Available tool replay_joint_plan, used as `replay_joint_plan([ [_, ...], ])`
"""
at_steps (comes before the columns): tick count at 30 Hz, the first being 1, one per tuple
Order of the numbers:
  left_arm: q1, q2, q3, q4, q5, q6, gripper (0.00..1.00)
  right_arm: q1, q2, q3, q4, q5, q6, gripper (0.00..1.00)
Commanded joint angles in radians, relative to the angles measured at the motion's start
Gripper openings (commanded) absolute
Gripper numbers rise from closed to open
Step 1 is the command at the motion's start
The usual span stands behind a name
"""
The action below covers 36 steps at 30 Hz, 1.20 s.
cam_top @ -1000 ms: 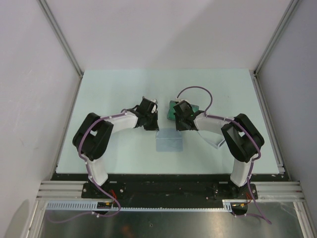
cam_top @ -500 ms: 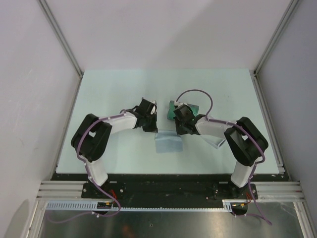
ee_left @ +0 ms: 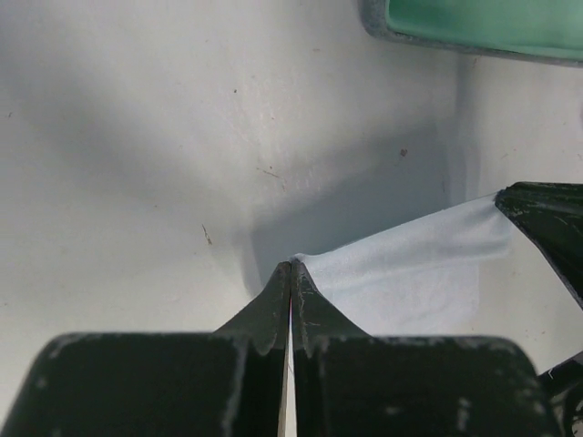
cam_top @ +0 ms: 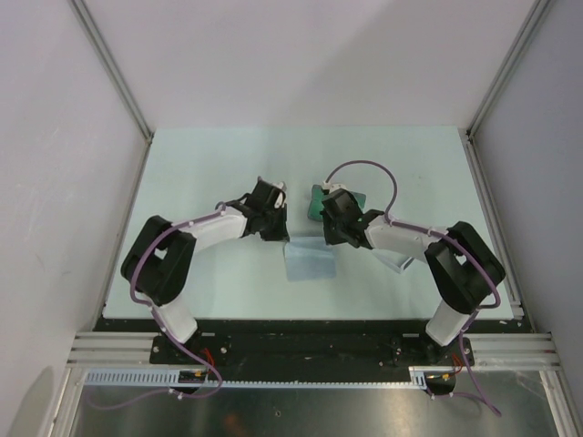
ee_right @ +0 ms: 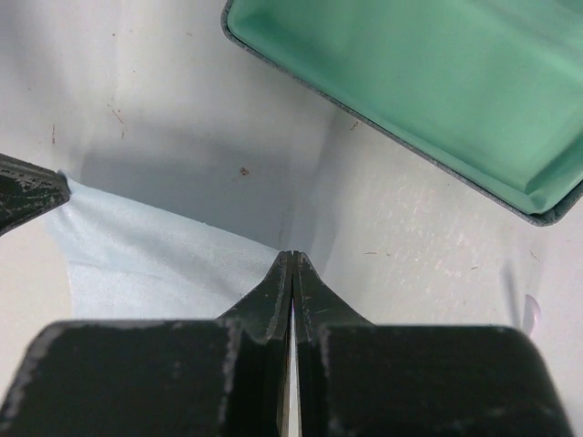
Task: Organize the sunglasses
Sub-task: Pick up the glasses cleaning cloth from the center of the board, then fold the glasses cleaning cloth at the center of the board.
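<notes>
The grey-blue cloth [cam_top: 310, 262] lies on the table between the arms. My left gripper [cam_top: 285, 238] is shut on its far left corner, as the left wrist view shows [ee_left: 291, 268]. My right gripper [cam_top: 332, 242] is shut on its far right corner [ee_right: 291, 256]. The cloth [ee_left: 410, 282] stretches between the two grips and also shows in the right wrist view [ee_right: 155, 264]. The open grey case with a green lining [cam_top: 317, 202] lies just beyond the grippers. I cannot make out the sunglasses. A pale shape under the right forearm [cam_top: 398, 261] is mostly hidden.
The case fills the top right of the left wrist view [ee_left: 474, 18] and of the right wrist view [ee_right: 428, 82]. The pale table [cam_top: 200, 173] is bounded by metal rails and grey walls on both sides.
Both arms have risen slightly, their elbows moving outward. The cloth's far edge has shifted slightly and its outline now looks skewed. Both grippers stay at its far corners.
</notes>
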Motion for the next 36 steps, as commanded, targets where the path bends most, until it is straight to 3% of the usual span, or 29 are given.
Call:
replay_joint_plan([
  [1, -0.006, -0.064, -0.018, -0.003, 0.004, -0.007, 0.0, 0.005, -0.034, -0.006, 0.003, 0.025, -0.008, 0.0],
  [36, -0.08, -0.155, -0.108, -0.001, -0.019, -0.007, 0.0, 0.054, -0.138, -0.122, 0.046, 0.0, -0.074, 0.02],
])
